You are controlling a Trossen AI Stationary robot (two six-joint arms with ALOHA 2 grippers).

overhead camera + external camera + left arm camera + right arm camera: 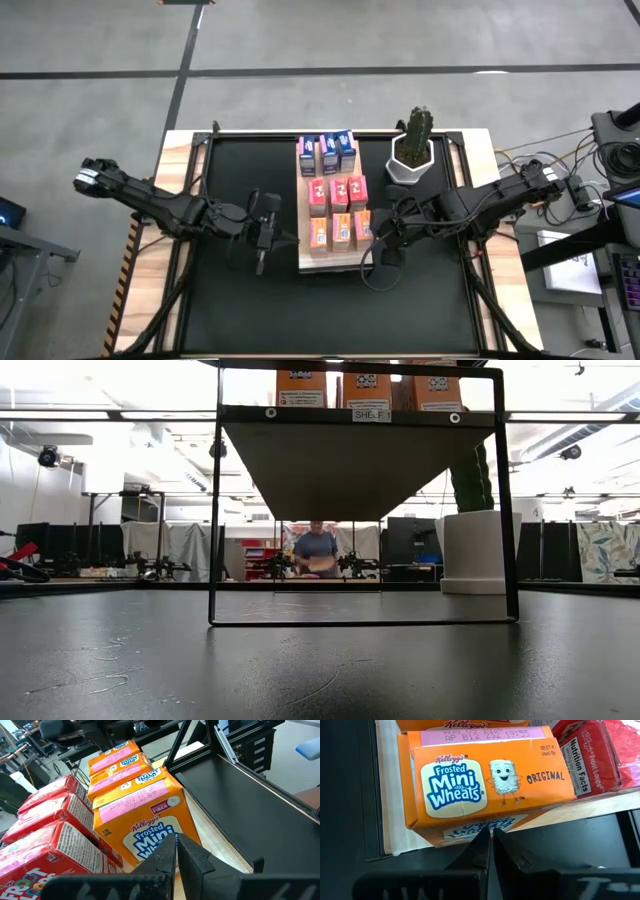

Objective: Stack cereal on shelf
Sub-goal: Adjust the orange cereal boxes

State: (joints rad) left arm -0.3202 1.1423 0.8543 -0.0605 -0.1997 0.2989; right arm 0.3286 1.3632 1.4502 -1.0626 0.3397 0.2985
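The cereal boxes stand on the light wood shelf (308,264) in three rows: blue (327,153) farthest, red (338,192) in the middle, orange (340,230) nearest. The shelf is raised on a black wire frame (213,510), and the low view shows its underside (360,460). My left gripper (283,237) is shut just off the shelf's left edge, its fingers (176,855) pointing at the end orange box (140,815). My right gripper (375,237) is shut at the shelf's right side, its tips (491,842) just short of the orange box (490,780) at that edge.
A cactus in a white pot (415,140) stands on the black mat (240,300) right of the blue row. Red boxes (595,760) sit close behind the orange ones. There is open mat on either side of the shelf and toward the near edge. A person (317,550) shows far behind the table.
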